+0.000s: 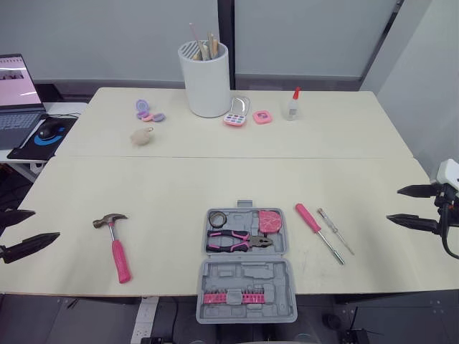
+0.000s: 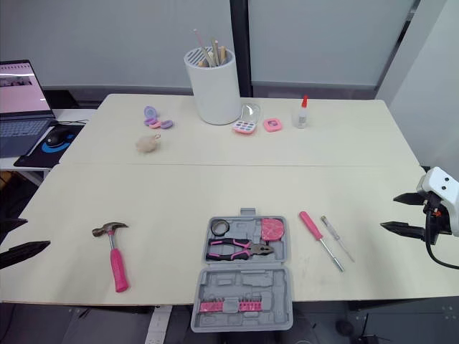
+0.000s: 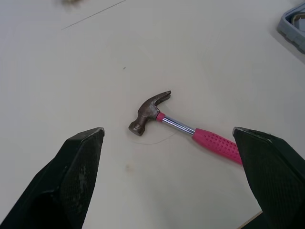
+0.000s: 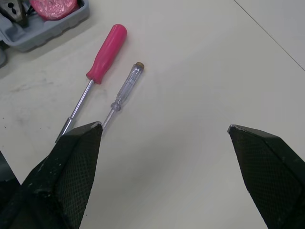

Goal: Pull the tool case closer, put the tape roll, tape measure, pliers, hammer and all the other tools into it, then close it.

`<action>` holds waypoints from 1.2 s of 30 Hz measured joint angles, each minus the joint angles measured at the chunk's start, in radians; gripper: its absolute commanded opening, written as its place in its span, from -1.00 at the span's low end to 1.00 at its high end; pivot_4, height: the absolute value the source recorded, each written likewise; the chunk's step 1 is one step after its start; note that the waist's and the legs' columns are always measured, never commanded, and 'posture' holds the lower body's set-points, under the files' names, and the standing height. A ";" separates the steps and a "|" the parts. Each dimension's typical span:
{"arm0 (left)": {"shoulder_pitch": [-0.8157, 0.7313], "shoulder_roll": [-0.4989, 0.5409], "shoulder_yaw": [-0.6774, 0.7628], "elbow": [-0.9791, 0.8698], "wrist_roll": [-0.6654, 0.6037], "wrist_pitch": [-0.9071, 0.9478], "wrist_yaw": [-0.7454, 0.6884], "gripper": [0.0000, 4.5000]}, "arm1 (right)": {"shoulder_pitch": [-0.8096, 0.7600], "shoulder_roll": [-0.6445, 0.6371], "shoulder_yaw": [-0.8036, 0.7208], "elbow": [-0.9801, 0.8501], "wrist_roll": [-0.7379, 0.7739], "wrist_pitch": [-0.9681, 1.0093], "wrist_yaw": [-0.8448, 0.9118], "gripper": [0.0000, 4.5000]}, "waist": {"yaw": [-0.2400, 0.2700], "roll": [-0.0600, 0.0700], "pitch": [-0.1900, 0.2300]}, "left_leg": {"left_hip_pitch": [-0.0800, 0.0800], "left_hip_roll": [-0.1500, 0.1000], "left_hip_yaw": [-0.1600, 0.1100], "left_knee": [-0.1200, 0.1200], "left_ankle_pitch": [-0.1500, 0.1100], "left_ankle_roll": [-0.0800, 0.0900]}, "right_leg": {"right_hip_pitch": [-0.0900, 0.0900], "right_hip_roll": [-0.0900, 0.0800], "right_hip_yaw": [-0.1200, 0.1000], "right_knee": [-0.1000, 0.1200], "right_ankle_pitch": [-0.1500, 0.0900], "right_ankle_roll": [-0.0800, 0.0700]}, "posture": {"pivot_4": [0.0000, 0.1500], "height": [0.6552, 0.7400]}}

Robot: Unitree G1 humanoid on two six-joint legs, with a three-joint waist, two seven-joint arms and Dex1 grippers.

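The grey tool case point(image 1: 244, 274) lies open at the table's front centre. Its far half holds the tape roll point(image 1: 217, 218), pink tape measure point(image 1: 270, 221) and pliers point(image 1: 239, 241). A row of pink bits point(image 1: 233, 297) sits in the near half. The pink-handled hammer point(image 1: 115, 240) lies on the table left of the case, ahead of my open left gripper point(image 1: 18, 231). A pink screwdriver point(image 1: 315, 226) and a clear tester screwdriver point(image 1: 335, 231) lie right of the case. My right gripper point(image 1: 412, 206) is open near the table's right edge, further right than both screwdrivers.
At the back of the table stand a white holder with sticks point(image 1: 206, 79), a glue bottle point(image 1: 292, 105), pink compacts point(image 1: 237, 117), purple pieces point(image 1: 147, 111) and a fluffy ball point(image 1: 142, 137). A laptop point(image 1: 16, 93) and mouse point(image 1: 50, 130) sit on a side desk at far left.
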 measured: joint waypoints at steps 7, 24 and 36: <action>0.060 -0.051 -0.060 -0.318 0.020 0.004 0.056 0.58 | 0.010 0.084 0.120 -0.234 -0.044 -0.008 -0.081 0.57 | -0.001 0.000 0.000 | 0.000 0.000 0.000 0.000 0.000 0.000 | 0.000 0.000 0.000 0.000 0.000 0.000 | 1.00 1.00; 0.009 -0.236 -0.617 -0.784 0.231 0.120 0.341 -1.00 | -0.039 0.286 0.503 -0.433 -0.268 0.038 -0.231 -1.00 | 0.003 -0.001 0.000 | -0.001 -0.001 -0.005 0.002 0.000 0.000 | 0.003 0.004 0.000 0.000 0.001 0.001 | 1.00 1.00; -0.040 -0.330 -0.844 -0.747 0.366 0.128 0.436 -1.00 | -0.043 0.381 0.629 -0.404 -0.364 0.018 -0.265 -1.00 | 0.003 -0.001 -0.001 | -0.001 -0.002 -0.006 0.003 0.000 0.000 | 0.004 0.005 0.000 0.000 0.001 0.001 | 1.00 1.00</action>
